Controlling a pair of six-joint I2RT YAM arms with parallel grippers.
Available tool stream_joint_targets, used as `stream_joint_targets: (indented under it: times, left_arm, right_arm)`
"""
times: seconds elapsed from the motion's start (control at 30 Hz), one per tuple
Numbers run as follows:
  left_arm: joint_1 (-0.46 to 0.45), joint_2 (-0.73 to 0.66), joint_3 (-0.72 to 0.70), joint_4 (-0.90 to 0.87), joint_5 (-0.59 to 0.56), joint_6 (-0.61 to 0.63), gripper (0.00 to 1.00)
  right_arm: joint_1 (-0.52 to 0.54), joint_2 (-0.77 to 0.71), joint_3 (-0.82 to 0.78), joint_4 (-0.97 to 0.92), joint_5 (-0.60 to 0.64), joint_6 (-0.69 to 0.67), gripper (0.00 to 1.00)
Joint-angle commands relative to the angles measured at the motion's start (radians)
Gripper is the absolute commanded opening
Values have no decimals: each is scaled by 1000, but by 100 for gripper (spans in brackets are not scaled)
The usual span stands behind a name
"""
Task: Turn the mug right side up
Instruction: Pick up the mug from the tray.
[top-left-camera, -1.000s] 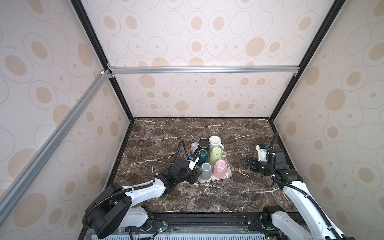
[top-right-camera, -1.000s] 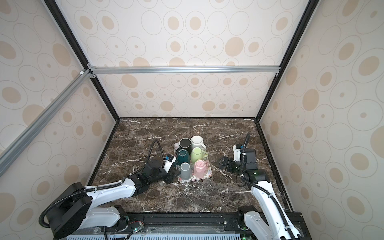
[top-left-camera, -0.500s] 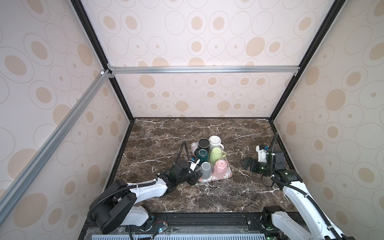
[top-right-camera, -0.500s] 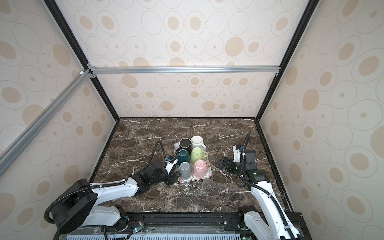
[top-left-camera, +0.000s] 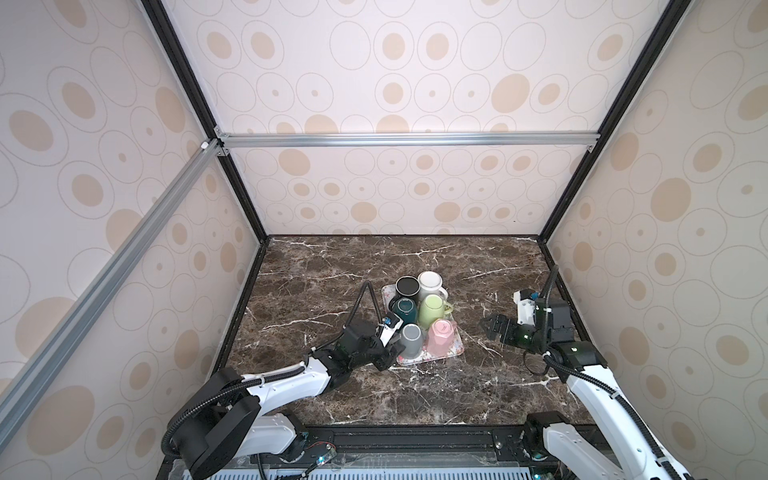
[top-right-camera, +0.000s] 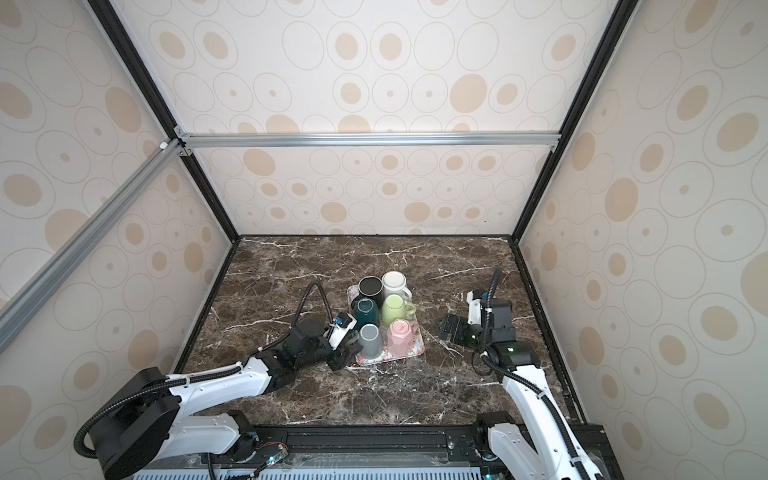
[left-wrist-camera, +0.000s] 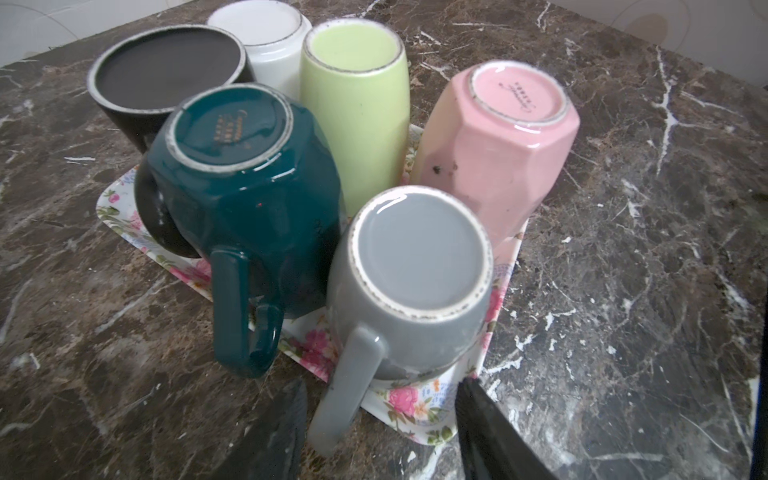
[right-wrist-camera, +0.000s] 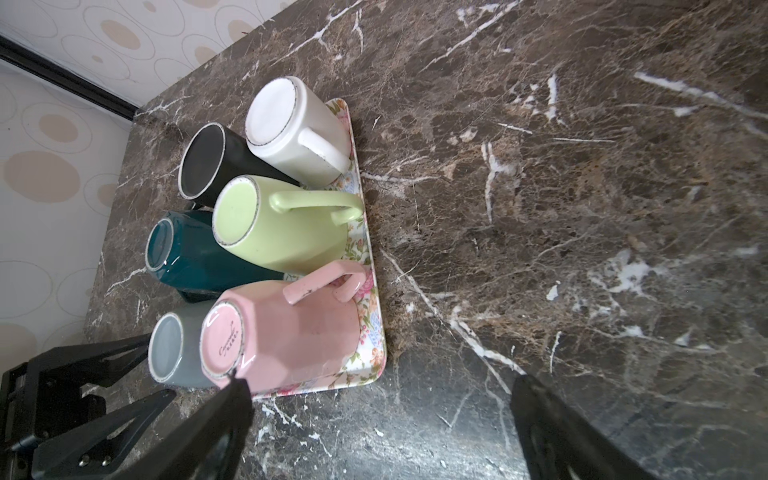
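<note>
Grey mug stands upside down, base up, on the near left corner of a floral tray, which lies on the dark marble tabletop. Its handle sticks out past the tray's near left edge towards the left gripper. That claw is spread: in the left wrist view one finger lies on each side of the handle, and neither is seen pressing on it. In both top views the claw sits low, just beside the mug on its near left side.

Five other mugs share the tray, all base up. A pink mug stands just right of the grey one and a dark teal mug just behind it. A green mug stands behind the pink one, with a black mug and a white mug in the far row.

The pink base carries a line of script and a row of small characters. The teal base carries gold print. Both are too small to read.

The right gripper hangs over bare marble well right of the tray, its fingers spread wide and holding nothing.
</note>
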Motion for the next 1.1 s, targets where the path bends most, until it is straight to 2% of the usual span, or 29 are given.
stream_joint_targets:
  times: [0.0, 0.2, 0.4, 0.67, 0.77, 1.07]
  left_arm:
    - [-6, -23, 32, -21, 2, 128, 56]
    - [3, -6, 45, -10, 13, 189, 56]
    - [36, 38, 76, -6, 77, 233, 54]
    - [48, 143, 166, -70, 134, 283, 55]
    - [48, 172, 195, -88, 177, 289, 55]
    - [49, 184, 192, -102, 207, 262, 51]
  right_arm:
    - [3, -7, -14, -8, -14, 2, 100]
    - [2, -1, -7, -18, -19, -7, 100]
    - [2, -6, -5, -23, -18, -9, 100]
    - [3, -17, -13, -29, -12, 0, 100]
    - [2, -19, -13, -32, -11, 0, 100]
    - [4, -37, -21, -45, 1, -4, 100]
